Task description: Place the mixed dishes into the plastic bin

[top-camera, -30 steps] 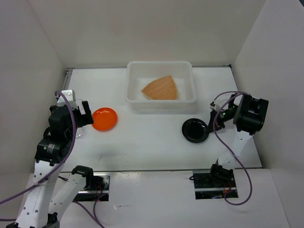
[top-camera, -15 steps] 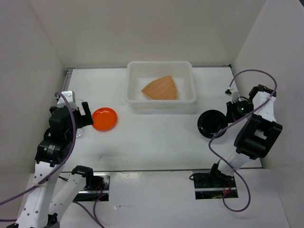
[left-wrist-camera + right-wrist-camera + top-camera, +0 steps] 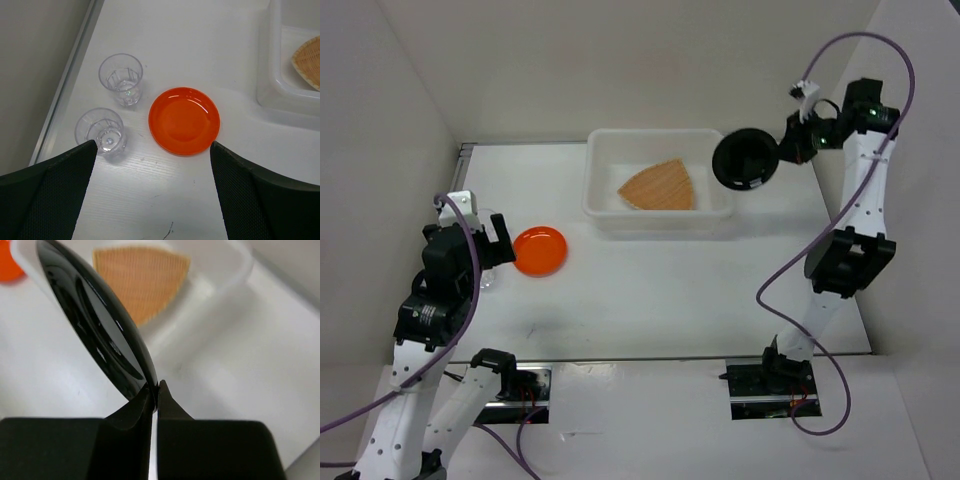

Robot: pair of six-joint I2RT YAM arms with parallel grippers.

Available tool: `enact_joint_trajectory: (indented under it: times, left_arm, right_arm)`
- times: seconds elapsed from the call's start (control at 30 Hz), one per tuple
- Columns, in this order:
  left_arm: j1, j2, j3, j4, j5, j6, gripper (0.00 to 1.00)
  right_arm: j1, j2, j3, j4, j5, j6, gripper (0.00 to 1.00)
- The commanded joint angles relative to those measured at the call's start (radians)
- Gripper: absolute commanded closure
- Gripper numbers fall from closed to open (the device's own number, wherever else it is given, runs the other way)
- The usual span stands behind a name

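Right gripper [image 3: 782, 150] pinches the black plate [image 3: 745, 160] by its rim above the bin's [image 3: 658, 135] right end; left gripper [image 3: 152, 146] gapes wide, holding nothing.

Nearer than the bin, the white table [image 3: 650, 300] lies bare across its middle, with walls closing in on both sides. Left of the bin and a little nearer, the orange plate [image 3: 184, 120] lies flat, apart from the bin's wall, with the left fingers spread above it. Two clear cups [image 3: 120, 77] [image 3: 100, 131] stand upright just left of the plate, away from the bin and near the table's left edge. Inside the bin lies one tan tray [image 3: 660, 187], flat on the floor. The black plate hangs tilted on edge over the bin's right rim, touching nothing but the fingers.
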Motion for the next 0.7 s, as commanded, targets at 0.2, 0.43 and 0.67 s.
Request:
enact_joint_trajectory:
  times: [0.2,0.43,0.67]
  left_arm:
    - [0.01,-0.036,-0.005,0.034,-0.035,-0.028,0.0]
    - [0.01,-0.016,-0.005,0.034,-0.044,-0.028,0.0]
    - [0.01,0.005,-0.005,0.034,-0.044,-0.028,0.0]
  right_arm:
    - [0.327,0.28,0.408,0.081,0.082,0.246,1.0]
    - [0.472,0.526,0.548,0.139,0.256,0.288,1.0]
    - [0.519,0.715,0.712,0.17,0.397,0.312,1.0]
